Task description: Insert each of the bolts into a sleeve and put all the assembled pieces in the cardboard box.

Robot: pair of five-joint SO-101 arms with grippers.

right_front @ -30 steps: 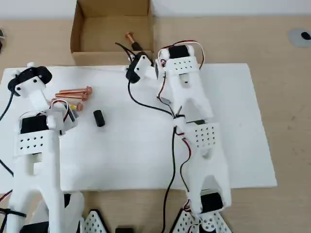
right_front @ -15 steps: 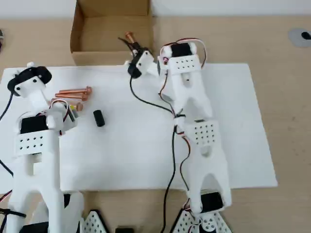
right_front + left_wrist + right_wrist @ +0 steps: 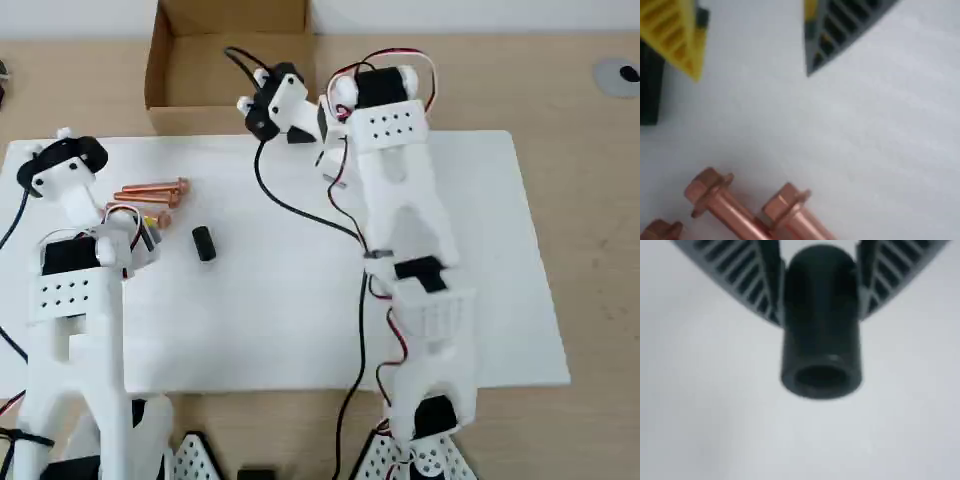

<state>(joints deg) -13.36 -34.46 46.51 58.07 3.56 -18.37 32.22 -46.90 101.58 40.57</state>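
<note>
My right gripper is shut on a black sleeve, whose open end faces the camera. From above, that gripper hangs at the front wall of the cardboard box. My left gripper is open just above the mat, with one yellow finger and one grey. Copper bolts lie right beside it, and a second black sleeve stands at its yellow finger. In the high view the left gripper sits by the bolts, with the loose sleeve to their right.
A white mat covers the middle of the wooden table. Black cables trail from the right arm across the mat. A grey disc lies at the far right edge.
The right gripper has moved left and farther back, up to the box's front wall. The copper bolt head seen in the box earlier is now hidden. The left arm has kept still.
</note>
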